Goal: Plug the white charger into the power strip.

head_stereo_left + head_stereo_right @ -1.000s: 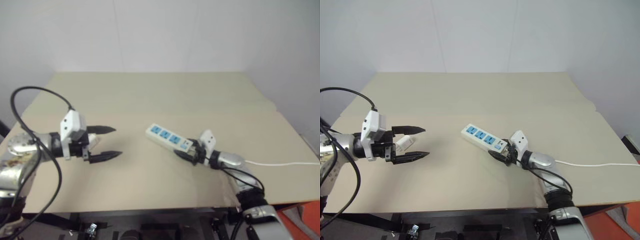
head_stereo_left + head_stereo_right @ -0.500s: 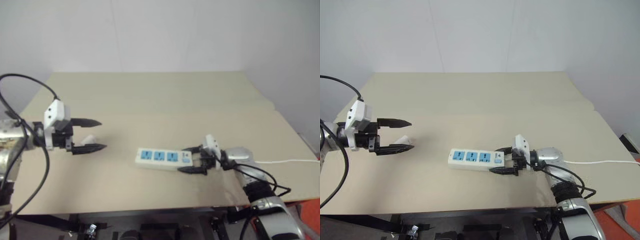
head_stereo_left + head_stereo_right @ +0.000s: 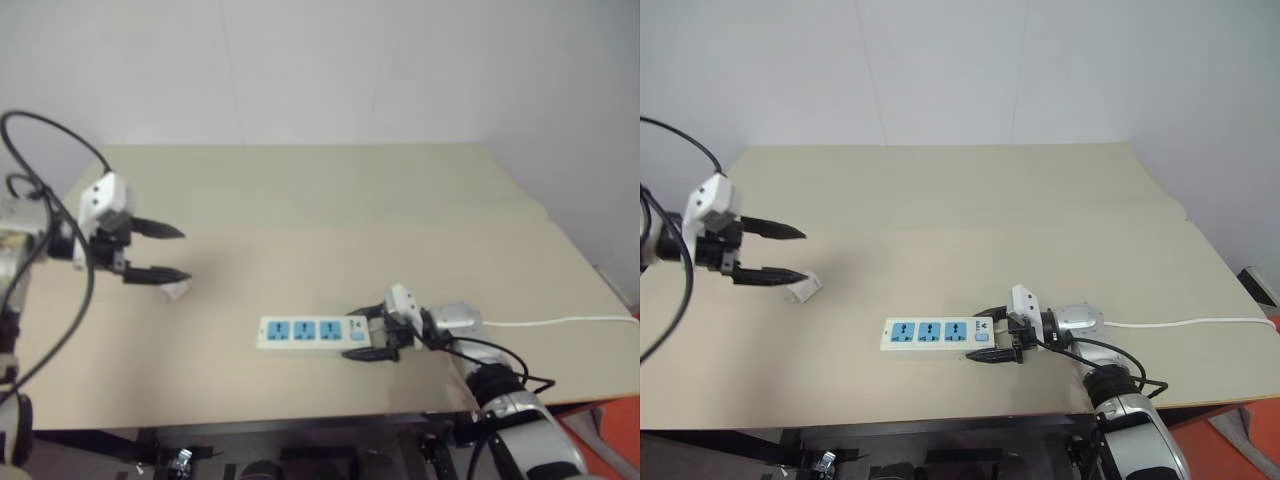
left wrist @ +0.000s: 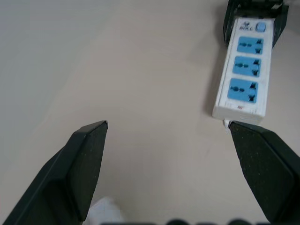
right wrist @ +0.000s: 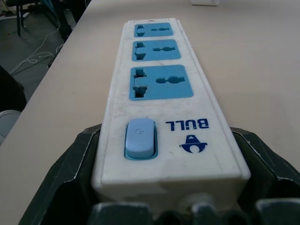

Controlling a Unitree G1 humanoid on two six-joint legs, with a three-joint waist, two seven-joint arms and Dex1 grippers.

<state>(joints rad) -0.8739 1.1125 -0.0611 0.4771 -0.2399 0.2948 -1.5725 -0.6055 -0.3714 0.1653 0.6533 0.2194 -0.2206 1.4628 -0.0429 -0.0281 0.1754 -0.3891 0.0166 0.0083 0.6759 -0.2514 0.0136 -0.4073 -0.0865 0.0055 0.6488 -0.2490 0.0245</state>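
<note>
The power strip (image 3: 312,331), a white bar with three blue sockets, lies near the table's front edge, parallel to it. My right gripper (image 3: 362,334) is shut on its switch end (image 5: 139,137), one black finger (image 5: 70,173) pressed against each side. The white charger (image 3: 803,290) lies on the table at the left, just under and past the tips of my left gripper (image 3: 804,256). That gripper is open and hovers above the table with nothing between its fingers (image 4: 84,164). The left wrist view shows the power strip (image 4: 243,75) ahead, and the charger (image 4: 105,211) low between the fingers.
The strip's thin white cord (image 3: 560,322) runs off to the right along the table. The beige table (image 3: 330,210) stands against a white wall. Its front edge (image 3: 250,418) is close to the strip.
The right gripper has swung the power strip round and pulled it left and toward the front edge. The left gripper has drawn back to the left. The charger stays on the table.
</note>
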